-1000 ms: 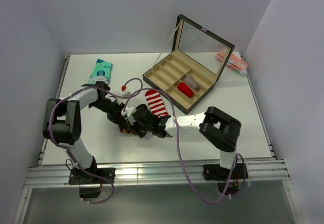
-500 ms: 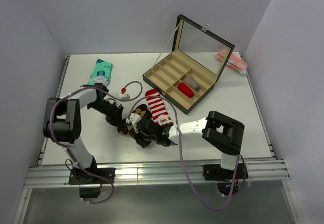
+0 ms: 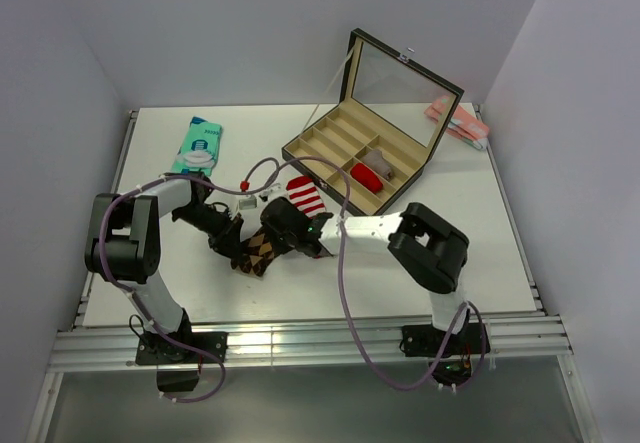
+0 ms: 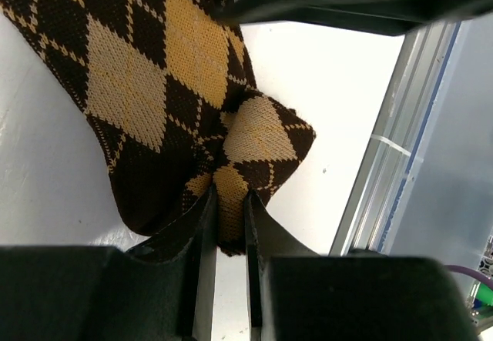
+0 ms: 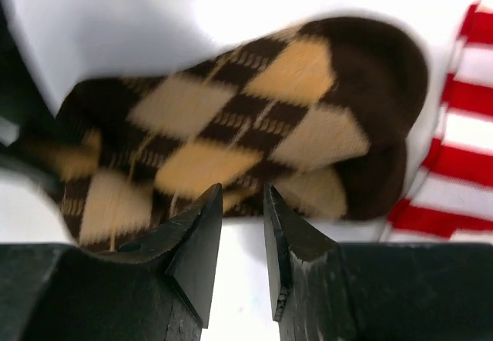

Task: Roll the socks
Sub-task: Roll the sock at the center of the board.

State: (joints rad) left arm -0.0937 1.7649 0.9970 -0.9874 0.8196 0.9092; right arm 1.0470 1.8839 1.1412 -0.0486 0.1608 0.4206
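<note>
— Where are we with the argyle sock (image 3: 256,252)?

— It lies unrolled on the table (image 3: 470,253), near the middle, between our two arms. Our left gripper (image 4: 229,196) is pinched narrow on a folded corner of its edge, and fabric fills the gap between the jaws. Our right gripper (image 5: 243,196) stands a slit apart over the other side with bare table showing through, so we judge it empty.

— And the striped sock (image 3: 306,197)?

— Just to the far right of the argyle, beside the box (image 3: 312,126). We'd say it waits its turn.

— So how do we roll well from here?

— We use the left pinch as an anchor and don't tug, or the sock will slide and bunch. The right should take the rounded dark end square across its width and turn it tightly onto itself. Then it works toward the anchored edge, pressing low so the coil doesn't spring open. We should steer clear of the stripes.

— What can't we see?

— From above, both grippers cover the sock's ends, so heel and cuff are hard to tell apart. The right wrist view is blurred, and a dark arm cuts off the top of the left wrist view. Whether the two socks touch, we cannot tell.
</note>
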